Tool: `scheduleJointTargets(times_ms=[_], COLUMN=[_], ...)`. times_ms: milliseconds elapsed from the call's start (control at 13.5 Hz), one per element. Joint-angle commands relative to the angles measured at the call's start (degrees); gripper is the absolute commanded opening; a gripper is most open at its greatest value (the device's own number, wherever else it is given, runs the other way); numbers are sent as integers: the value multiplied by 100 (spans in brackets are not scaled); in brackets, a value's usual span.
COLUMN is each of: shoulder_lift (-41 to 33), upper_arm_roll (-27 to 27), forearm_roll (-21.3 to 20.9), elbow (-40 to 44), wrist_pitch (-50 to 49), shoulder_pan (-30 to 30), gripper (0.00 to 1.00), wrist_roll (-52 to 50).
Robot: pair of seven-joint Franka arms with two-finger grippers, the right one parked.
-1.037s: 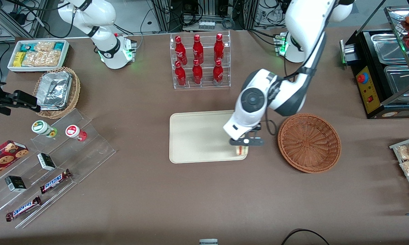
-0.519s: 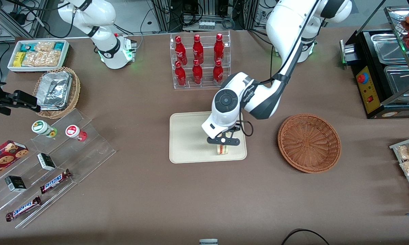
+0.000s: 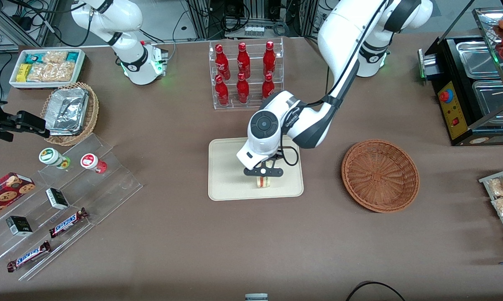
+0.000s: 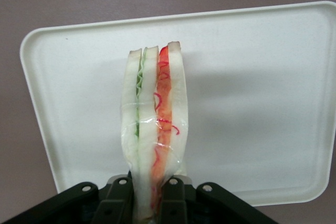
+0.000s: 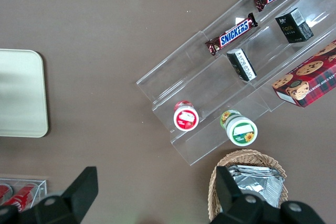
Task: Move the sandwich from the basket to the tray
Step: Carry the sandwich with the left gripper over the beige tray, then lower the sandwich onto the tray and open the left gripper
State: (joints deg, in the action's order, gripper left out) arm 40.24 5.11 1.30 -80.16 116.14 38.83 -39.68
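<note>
Baskets and bins line the brown table in the front view: the reddish-brown wicker basket (image 3: 380, 175) sits toward the working arm's end with nothing inside, while the cream tray (image 3: 226, 184) lies beside it at the middle. Over the tray's nearer half, the left arm's gripper (image 3: 263, 174) hangs with its fingers clamped on the sandwich (image 3: 263, 182), the wedge held edge-up. Whether the sandwich touches the tray cannot be told. Half a second ago the gripper was closer to the tray edge that faces the basket, and a second ago it was over that edge; it has since travelled inward, toward the parked arm's end. Farther from the camera, a clear rack (image 3: 246, 75) holds six red bottles. Toward the parked arm's end, a white bin (image 3: 46, 67) carries snack packets and a tan wicker basket (image 3: 71, 113) holds foil containers.

Seen from the left wrist, the gripper (image 4: 149, 195) pinches the wrapped sandwich (image 4: 155, 135) at its base, green filling in one seam and pink-orange in the other, with the tray (image 4: 262, 103) spread beneath.

From the right wrist, a corner of the tray (image 5: 21, 93) shows near a clear tiered stand (image 5: 236, 66) bearing Snickers bars (image 5: 233, 34), small boxes and two lidded cups, with the foil-filled basket (image 5: 252, 182) beside it.
</note>
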Motion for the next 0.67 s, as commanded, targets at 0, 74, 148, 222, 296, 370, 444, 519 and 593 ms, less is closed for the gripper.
scheduleJointTargets(times_ms=[0,74,148,222,296,370,444,519,593], shoulder_lift=[282,334,378,440,467,476,484,511,511], upper_arm_roll=[-37,-28,-28,-28,-28,-28,-28,-28,-28], forearm_roll=[46,55,46,46,46,46,46,55,55], elbow=[369,439,500,536,545,545,545,545,545], wrist_pitch=[13,22,22,22,22,31,23,22,31], shoulder_pan=[168,186,230,256,265,265,265,265,265], gripper=[0,0,0,0,0,0,0,0,0], wrist_roll=[-216,-251,-286,-303,-312,-312,-312,-321,-339])
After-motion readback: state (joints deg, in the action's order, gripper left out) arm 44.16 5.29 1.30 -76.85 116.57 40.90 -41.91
